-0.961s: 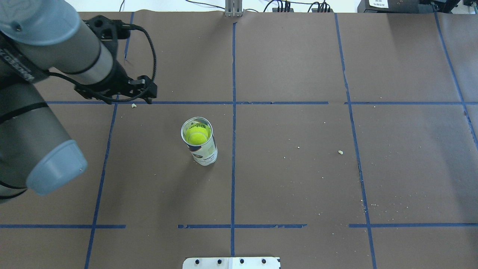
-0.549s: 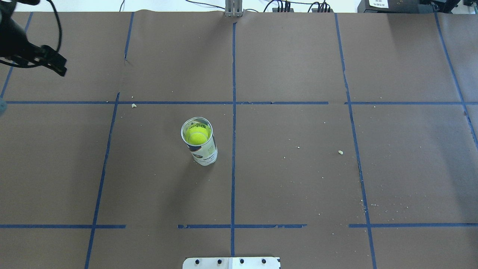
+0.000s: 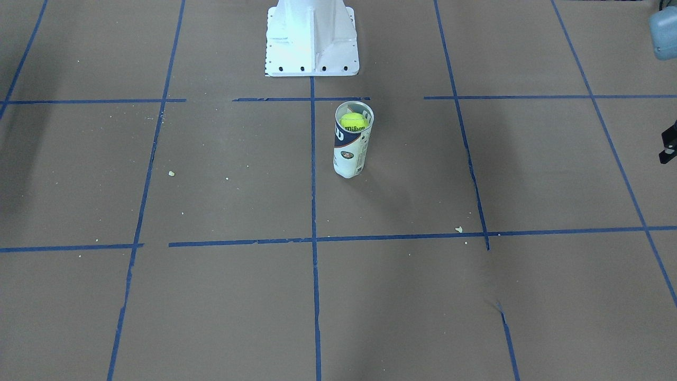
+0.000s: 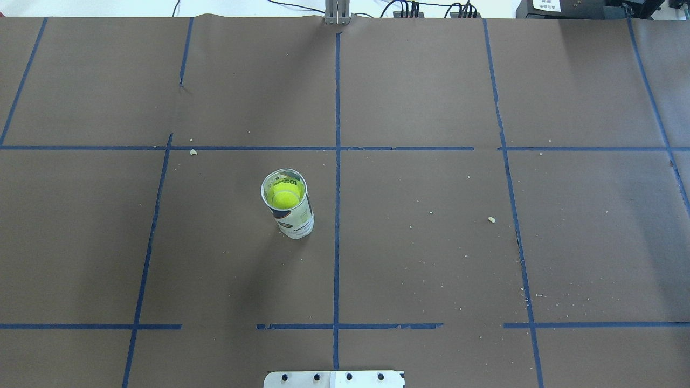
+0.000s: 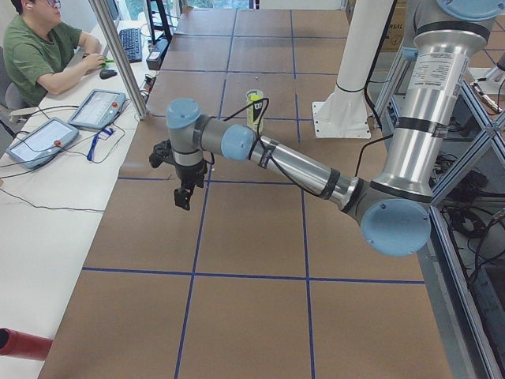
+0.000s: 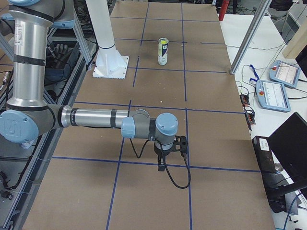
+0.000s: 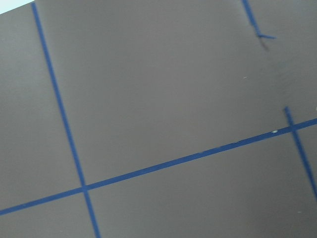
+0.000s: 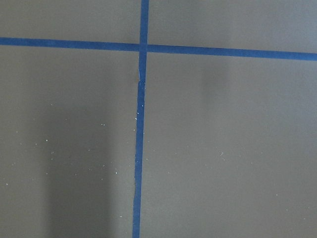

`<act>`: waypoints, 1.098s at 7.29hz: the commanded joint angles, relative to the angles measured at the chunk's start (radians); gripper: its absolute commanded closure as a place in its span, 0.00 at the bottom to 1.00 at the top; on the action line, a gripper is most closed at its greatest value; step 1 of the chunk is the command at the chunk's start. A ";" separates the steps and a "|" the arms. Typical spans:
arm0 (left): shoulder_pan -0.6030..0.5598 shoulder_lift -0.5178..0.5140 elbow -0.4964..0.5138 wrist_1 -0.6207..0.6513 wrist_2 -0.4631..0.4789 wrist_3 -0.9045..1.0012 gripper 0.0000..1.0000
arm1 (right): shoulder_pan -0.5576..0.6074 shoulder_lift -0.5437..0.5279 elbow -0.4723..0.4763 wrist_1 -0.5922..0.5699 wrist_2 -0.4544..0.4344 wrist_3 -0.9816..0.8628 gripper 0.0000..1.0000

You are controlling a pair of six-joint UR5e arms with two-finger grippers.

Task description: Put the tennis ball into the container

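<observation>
The clear container (image 4: 291,215) stands upright left of the table's middle tape line, open end up. The yellow-green tennis ball (image 4: 284,197) sits inside it, near the top, also as tennis ball (image 3: 354,121) in container (image 3: 351,148). No gripper touches either. My left gripper (image 5: 183,196) hangs over the table's left end, far from the container (image 5: 254,110); I cannot tell whether it is open or shut. My right gripper (image 6: 161,166) hangs low over the right end, far from the container (image 6: 163,51); its state cannot be told either. Both wrist views show only paper and tape.
Brown paper with a blue tape grid (image 4: 337,148) covers the table. The white robot base (image 3: 312,42) stands behind the container. Small crumbs (image 4: 491,219) dot the paper. An operator (image 5: 43,51) sits at a side desk with tablets (image 5: 95,106).
My left arm has pulled away to the left and left the overhead view entirely. The container and the ball inside it have not moved.
</observation>
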 commanded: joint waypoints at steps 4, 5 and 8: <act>-0.155 0.192 0.108 -0.119 -0.056 0.049 0.00 | 0.000 0.001 0.002 -0.002 0.000 0.000 0.00; -0.157 0.192 0.104 -0.077 -0.056 0.049 0.00 | 0.000 -0.001 0.000 0.000 0.000 0.000 0.00; -0.162 0.175 0.101 -0.071 -0.057 0.046 0.00 | 0.000 0.001 0.000 0.000 0.000 0.000 0.00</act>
